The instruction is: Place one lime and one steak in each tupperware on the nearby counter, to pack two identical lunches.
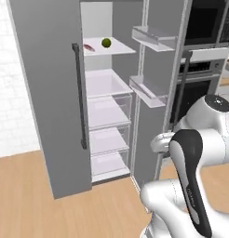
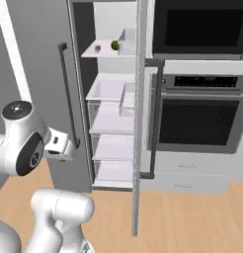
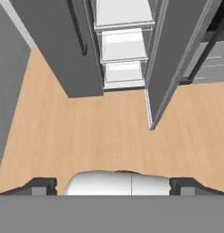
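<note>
At the bottom of the hand view the two-finger dark claw point(image 3: 112, 184) is seen spread wide and released, with nothing between its tips, which stand at the lower left and lower right corners of that frame. Beneath and beyond it a smooth light wooden plank floor point(image 3: 86, 132) is spread across the middle of the picture.

Further on, at the upper centre of each base view, the tall matte grey refrigerator point(image 1: 46, 93) is found with only its right door swung open. A long dark bar handle point(image 1: 80, 95) is mounted on the left door. Inside, clear glassy drawers point(image 1: 109, 109) are stacked in the middle and lower part.

Farthest in, on the white top shelf point(image 1: 114, 49) near the upper middle of the left base view, the small round green lime point(image 1: 106, 42) is set just beside the flat reddish steak point(image 1: 89, 48); they are apart. In the right base view a black glass-fronted oven point(image 2: 200, 121) is placed at the right.

No tupperware or surface can be made out here, so packing is judged not yet begun. The shelf is high and narrow: the open door edge point(image 3: 152, 91) could be struck by the arm on the way in, and the smooth round lime could be nudged and rolled away if the claw is closed off-centre. The thin steak could be slid backward rather than lifted.
</note>
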